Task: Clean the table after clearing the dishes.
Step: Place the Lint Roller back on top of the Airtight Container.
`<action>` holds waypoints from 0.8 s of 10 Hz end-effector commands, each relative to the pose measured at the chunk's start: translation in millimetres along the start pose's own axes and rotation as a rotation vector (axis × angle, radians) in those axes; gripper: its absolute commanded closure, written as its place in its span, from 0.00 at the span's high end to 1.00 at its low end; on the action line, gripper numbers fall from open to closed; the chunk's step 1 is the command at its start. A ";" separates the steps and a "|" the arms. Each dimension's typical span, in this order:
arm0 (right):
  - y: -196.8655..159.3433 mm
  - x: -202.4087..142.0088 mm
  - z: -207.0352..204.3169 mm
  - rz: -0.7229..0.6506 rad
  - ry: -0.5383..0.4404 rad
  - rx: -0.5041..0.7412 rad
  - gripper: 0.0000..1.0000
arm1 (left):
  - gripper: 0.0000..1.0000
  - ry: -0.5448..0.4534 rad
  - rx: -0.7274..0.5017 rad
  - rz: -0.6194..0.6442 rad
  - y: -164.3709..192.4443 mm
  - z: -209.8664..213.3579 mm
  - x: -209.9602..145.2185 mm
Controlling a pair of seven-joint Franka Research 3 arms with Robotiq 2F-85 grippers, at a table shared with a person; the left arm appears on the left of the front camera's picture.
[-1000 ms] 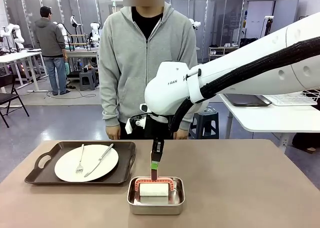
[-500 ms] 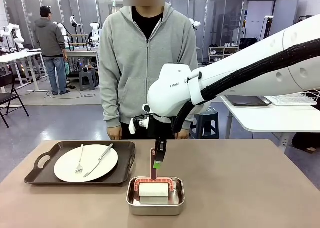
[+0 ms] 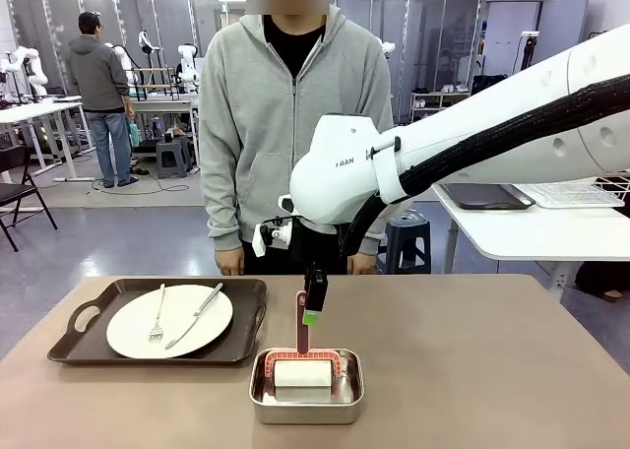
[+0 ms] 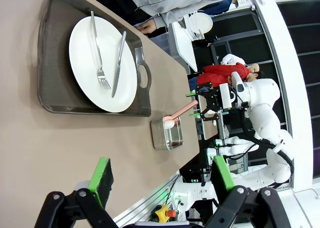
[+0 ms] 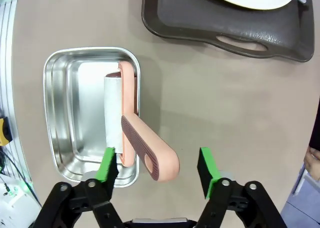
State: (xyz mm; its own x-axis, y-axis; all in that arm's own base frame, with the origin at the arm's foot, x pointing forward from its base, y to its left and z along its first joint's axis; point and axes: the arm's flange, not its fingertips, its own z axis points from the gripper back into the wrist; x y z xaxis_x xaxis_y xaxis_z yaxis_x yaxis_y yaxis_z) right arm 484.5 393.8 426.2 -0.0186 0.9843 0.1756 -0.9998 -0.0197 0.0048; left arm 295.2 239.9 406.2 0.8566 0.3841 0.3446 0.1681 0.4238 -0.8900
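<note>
Front view: a steel pan (image 3: 305,413) sits on the light-brown surface (image 3: 492,370), near the robot's edge. In the pan lies a pink-handled tool (image 3: 301,326) with a white block, its handle rising out of the pan. The right gripper (image 3: 311,309) hangs straight above the pan. The right wrist view shows its green pads spread wide on either side of the handle tip, with a gap at each side, holding nothing. Just left of the pan, and a little farther toward the person (image 3: 295,124), rests the dark brown tray (image 3: 246,301). It carries a white plate (image 3: 187,336) with a fork (image 3: 157,319) and knife (image 3: 197,313) lying on it. The left gripper (image 4: 161,175) is spread wide and empty above bare surface, well apart from the pan.
</note>
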 end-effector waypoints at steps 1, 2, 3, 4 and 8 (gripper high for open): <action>3.5 1.0 7.0 0.023 0.015 -0.021 0.94 | 1.00 0.002 -0.007 -0.006 -2.7 3.1 -0.1; 2.4 0.5 8.4 0.019 0.011 -0.019 0.99 | 1.00 0.002 -0.007 -0.006 -2.7 3.1 -0.1; 1.7 0.6 7.6 0.019 0.014 -0.020 0.97 | 1.00 0.002 -0.007 -0.006 -2.7 3.1 -0.1; 0.5 0.9 8.2 0.016 0.012 -0.021 1.00 | 1.00 0.002 -0.007 -0.006 -2.7 3.1 -0.1; -0.4 1.6 6.3 0.004 -0.003 -0.012 1.00 | 1.00 0.002 -0.007 -0.006 -2.7 3.1 -0.1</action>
State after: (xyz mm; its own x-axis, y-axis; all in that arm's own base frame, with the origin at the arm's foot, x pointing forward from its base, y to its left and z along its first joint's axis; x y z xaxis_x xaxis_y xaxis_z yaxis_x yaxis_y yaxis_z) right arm 486.2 393.0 431.3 -0.0239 0.9848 0.1722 -0.9997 -0.0225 -0.0101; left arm 295.2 239.9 406.2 0.8566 0.3841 0.3446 0.1681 0.4238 -0.8900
